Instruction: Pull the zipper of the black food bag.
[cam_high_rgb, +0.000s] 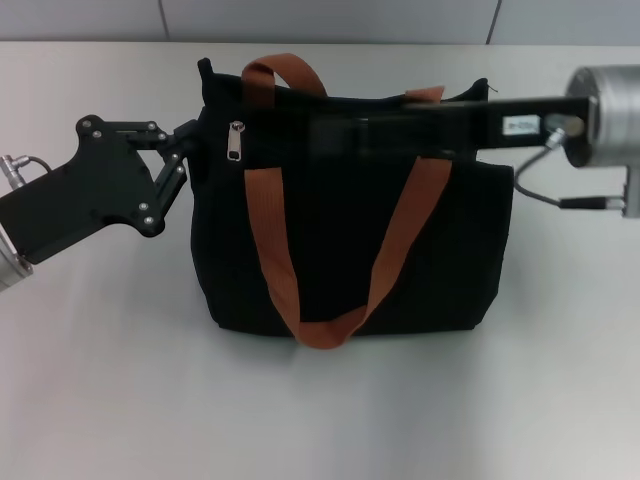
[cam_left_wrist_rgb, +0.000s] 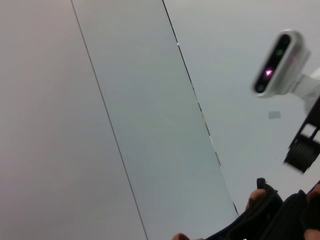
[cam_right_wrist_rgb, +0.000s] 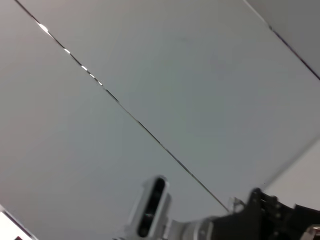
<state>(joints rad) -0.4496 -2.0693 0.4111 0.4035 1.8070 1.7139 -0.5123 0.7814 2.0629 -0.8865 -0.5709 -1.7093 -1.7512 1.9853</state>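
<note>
The black food bag lies on the white table with its two orange-brown straps across its face. The silver zipper pull hangs near the bag's upper left corner, at the left end of the zip line. My left gripper is at the bag's left edge, level with the pull, and looks shut on the fabric there. My right gripper reaches in from the right along the top of the bag, its tip well to the right of the pull. A corner of the bag shows in the left wrist view.
The white table spreads in front of and beside the bag. A grey panelled wall stands behind it. The right arm's cable loops beside the bag's right edge. Each wrist view shows the other arm's camera housing.
</note>
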